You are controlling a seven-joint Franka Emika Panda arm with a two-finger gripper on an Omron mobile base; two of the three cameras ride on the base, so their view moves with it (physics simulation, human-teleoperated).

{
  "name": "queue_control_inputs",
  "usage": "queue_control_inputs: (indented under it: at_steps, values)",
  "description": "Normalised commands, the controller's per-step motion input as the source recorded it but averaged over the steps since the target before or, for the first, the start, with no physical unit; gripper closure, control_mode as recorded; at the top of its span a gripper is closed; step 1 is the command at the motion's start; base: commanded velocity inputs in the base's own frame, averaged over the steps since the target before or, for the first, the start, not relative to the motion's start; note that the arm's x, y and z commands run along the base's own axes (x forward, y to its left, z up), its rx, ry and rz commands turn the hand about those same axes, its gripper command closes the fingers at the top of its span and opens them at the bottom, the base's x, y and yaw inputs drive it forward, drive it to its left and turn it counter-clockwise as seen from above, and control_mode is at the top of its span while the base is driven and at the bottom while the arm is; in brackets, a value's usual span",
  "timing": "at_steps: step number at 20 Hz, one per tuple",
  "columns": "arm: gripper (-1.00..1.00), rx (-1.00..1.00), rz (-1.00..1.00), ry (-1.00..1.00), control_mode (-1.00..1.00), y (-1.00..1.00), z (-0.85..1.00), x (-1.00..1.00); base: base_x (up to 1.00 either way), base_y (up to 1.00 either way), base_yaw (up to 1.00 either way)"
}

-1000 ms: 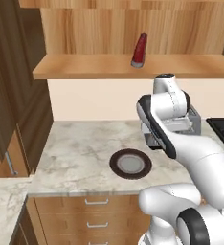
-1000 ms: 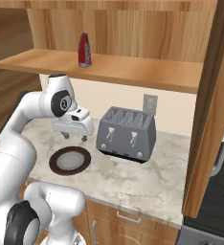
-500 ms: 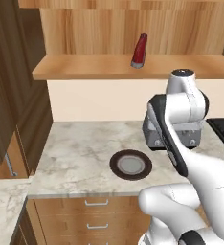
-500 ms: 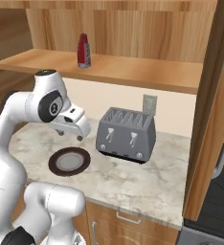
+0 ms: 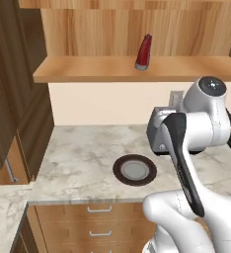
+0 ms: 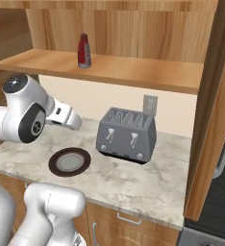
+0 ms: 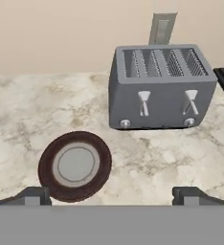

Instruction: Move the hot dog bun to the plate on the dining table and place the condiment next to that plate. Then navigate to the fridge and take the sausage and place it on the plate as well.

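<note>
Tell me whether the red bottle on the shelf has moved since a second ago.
No. The condiment stands at the same spot on the wooden shelf, left of and above the toaster.

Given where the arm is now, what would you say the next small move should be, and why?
Probably raise the open gripper toward the red condiment bottle on the wooden shelf. The hand view looks down at the counter, the dark-rimmed plate and the toaster, well below the bottle, and the gripper holds nothing. No bun is visible here.
</note>
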Motion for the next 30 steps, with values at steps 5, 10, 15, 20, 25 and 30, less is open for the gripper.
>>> queue_control_inputs:
  at_steps: [5, 10, 15, 20, 25, 30]
  values:
    - [-1.00, -0.05, 0.09, -0.14, -1.00, 0.10, 0.81, 0.52, 0.00, 0.00, 0.00]
    - [-1.00, -0.09, 0.06, -0.19, -1.00, 0.14, 0.81, 0.43, 0.00, 0.00, 0.00]
    - [-1.00, -0.04, 0.01, -0.11, -1.00, 0.23, 0.41, 0.70, 0.00, 0.00, 0.00]
    - [-1.00, 0.00, 0.00, -0.03, -1.00, 0.04, 0.29, 0.87, 0.00, 0.00, 0.00]
    - [-1.00, 0.00, 0.00, -0.14, -1.00, 0.00, 0.29, 0.83, 0.00, 0.00, 0.00]
    - [-1.00, 0.00, 0.00, -0.13, -1.00, 0.00, 0.29, 0.69, 0.00, 0.00, 0.00]
